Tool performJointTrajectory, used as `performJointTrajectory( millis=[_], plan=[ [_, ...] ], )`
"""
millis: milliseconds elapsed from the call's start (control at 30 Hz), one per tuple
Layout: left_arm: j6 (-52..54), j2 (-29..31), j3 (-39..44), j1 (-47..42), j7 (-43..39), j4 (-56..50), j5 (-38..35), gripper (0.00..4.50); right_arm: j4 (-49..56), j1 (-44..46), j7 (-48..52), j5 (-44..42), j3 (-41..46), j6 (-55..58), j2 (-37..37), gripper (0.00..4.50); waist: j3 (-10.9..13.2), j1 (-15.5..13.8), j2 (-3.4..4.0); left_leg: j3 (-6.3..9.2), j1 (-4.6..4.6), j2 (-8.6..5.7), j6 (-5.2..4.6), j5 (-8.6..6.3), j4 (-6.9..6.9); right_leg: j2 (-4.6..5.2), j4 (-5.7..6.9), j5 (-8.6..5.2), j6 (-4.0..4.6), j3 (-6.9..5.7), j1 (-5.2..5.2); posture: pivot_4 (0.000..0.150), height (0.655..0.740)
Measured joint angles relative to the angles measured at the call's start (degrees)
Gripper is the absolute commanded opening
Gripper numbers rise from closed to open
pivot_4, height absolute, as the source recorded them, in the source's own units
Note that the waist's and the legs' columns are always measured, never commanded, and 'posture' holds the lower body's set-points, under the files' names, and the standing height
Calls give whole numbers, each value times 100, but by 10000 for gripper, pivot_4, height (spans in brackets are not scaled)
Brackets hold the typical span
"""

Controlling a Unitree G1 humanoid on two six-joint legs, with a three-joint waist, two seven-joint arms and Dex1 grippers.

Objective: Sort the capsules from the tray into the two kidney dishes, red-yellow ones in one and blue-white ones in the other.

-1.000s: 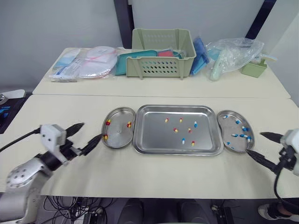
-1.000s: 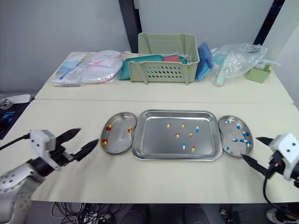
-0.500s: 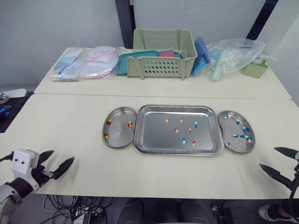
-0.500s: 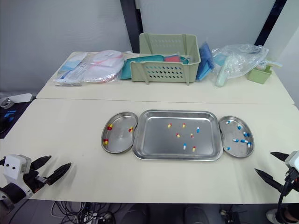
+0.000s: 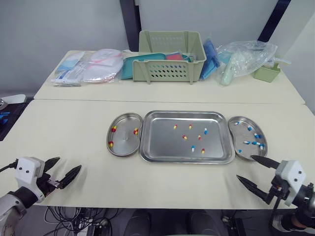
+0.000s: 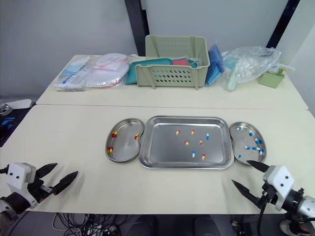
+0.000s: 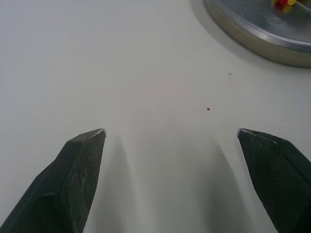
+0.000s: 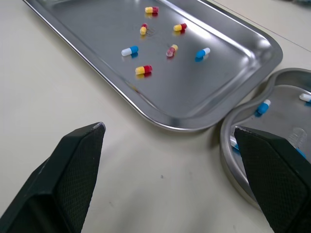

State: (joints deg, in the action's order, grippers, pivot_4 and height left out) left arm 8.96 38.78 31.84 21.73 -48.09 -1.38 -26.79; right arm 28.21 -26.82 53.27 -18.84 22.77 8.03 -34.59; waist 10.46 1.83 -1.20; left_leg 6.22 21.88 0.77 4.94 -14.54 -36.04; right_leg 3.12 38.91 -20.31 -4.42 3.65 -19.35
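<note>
Capsules (image 5: 193, 148): 7 glossy little pills, 5 red-yellow and 2 blue-white, scattered in the shiny rectangular steel tray (image 5: 162, 142) on the bench (image 5: 74, 132). Flanked by kidney-shaped steel dishes: left dish (image 5: 123, 142) with red-yellow, right dish (image 5: 241, 135) with blue-white. Left claw (image 5: 69, 163) spread wide at the front-left edge. Right claw (image 5: 244, 167) spread too, nearer the right dish than 0.5 s ago.

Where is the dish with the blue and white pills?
The dish sits on the robot's right in the head view, beside the right end of the big tray, just beyond the right tool.
</note>
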Motion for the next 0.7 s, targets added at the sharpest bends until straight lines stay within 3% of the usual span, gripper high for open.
performJointTrajectory(
  millis=[133, 333, 500, 700],
  plan=[
    [258, -41, -2, 72, 28, -514, -137, 45000, -39, 70, -129, 75, -219, -54, 31, 44482, -2, -8, -3, 1, 1, -1, 0, 0, -1, 0, 0, 0, 0, 0, 1, 1500, 7400],
    [1273, -323, -704, -462, 740, -2436, -749, 45000, -175, 139, -185, 71, -484, -234, 121, 44482, -8, -28, -12, 3, 0, -2, 0, 0, -3, 2, -2, 0, -1, -1, 6, 1500, 7400],
    [2188, -616, -1739, -1582, 1759, -3085, -700, 45000, -267, 56, -225, 62, -654, -400, 252, 44482, -11, -17, -5, 4, -4, -5, 0, 0, -6, 0, 4, 1, -1, -1, 7, 1500, 7400],
    [2855, -1044, -2918, -2962, 2425, -2953, -311, 45000, -336, 89, -368, 89, -912, -558, 413, 44482, -12, -1, -4, 3, -3, -6, 1, 1, -6, -1, 3, 1, -1, -1, 5, 1500, 7400]
  ],
)
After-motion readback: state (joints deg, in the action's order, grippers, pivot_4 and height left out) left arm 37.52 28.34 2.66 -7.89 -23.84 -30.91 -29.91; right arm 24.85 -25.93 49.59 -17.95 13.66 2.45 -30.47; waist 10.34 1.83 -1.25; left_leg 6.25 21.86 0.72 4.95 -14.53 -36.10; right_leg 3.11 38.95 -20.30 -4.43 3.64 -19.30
